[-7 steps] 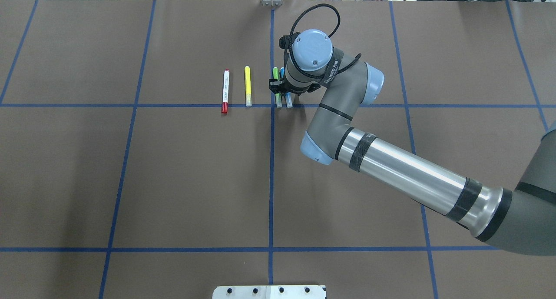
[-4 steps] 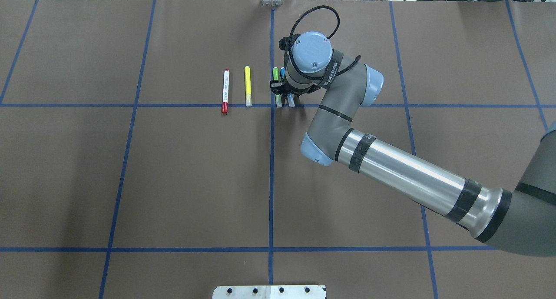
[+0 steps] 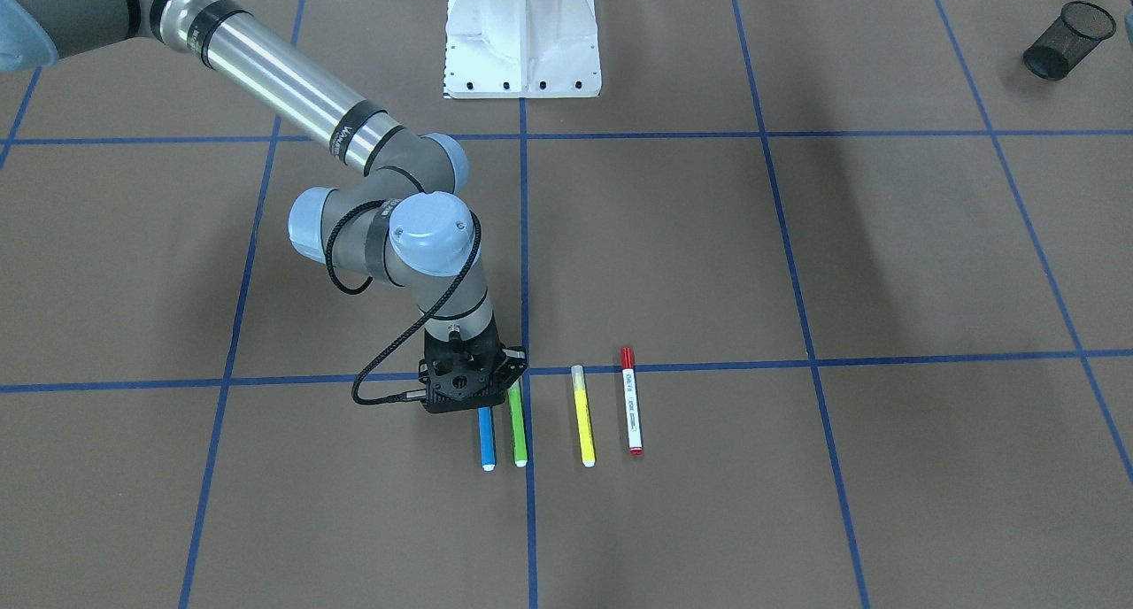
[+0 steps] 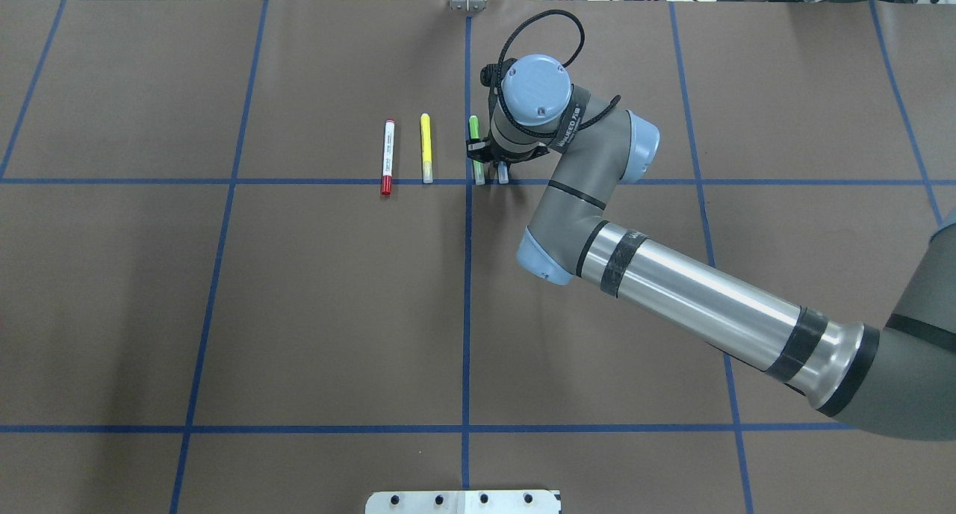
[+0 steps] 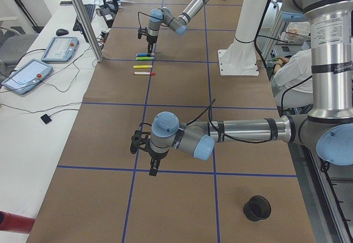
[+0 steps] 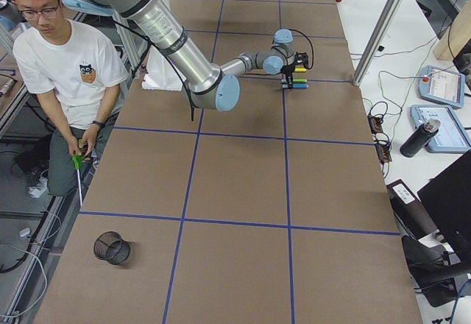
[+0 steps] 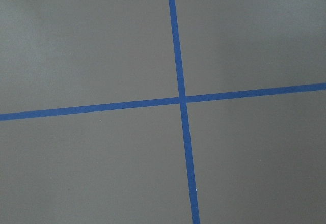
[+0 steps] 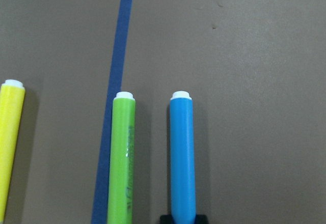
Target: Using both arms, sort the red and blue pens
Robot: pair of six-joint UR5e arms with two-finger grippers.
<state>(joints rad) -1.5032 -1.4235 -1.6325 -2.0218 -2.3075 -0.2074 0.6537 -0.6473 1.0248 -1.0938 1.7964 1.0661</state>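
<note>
Right jaws stand over the upper half of the blue pen, low and centre in the front-facing frame. They pinch it. The pen's barrel is sky blue with a white tip. To its right on the tabletop lie a green pen, a yellow pen and the red pen, white-barrelled and red at both ends. Left jaws: empty, above the table; whether open or closed, cannot tell.

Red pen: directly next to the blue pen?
No, in the front-facing view the yellow pen and green pen lie between the red pen and the blue pen.
</note>
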